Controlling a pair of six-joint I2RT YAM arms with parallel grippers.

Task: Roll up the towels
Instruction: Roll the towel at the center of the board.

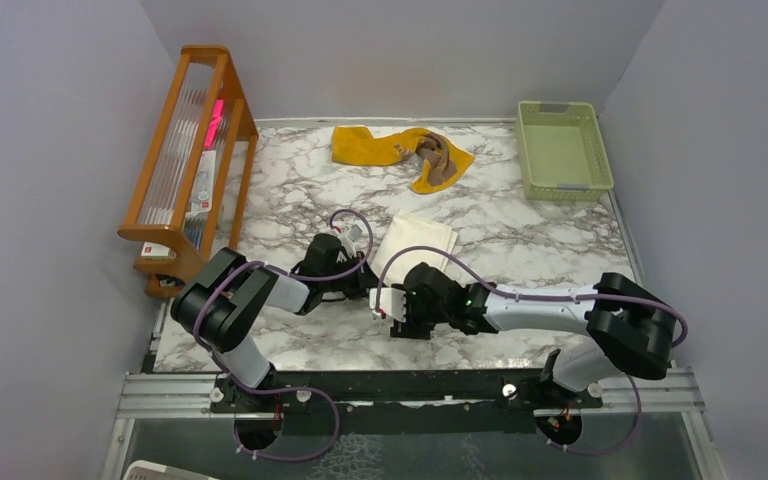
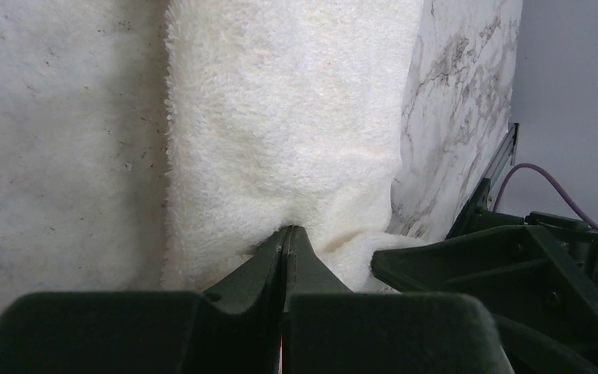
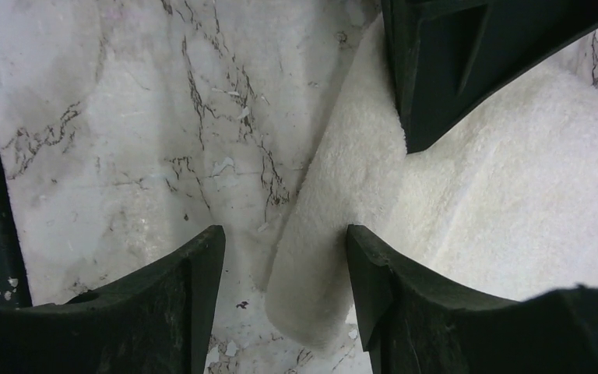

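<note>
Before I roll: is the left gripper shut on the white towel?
Shut on the white towel: left wrist view shows the left gripper with tips together, pinching its edge.

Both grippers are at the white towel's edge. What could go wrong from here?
The left gripper pinches only a thin edge fold of the white towel; it may slip out once rolling starts. The right gripper is open around just the towel's corner, so closing could catch little cloth. The grippers sit close together and might collide.
</note>
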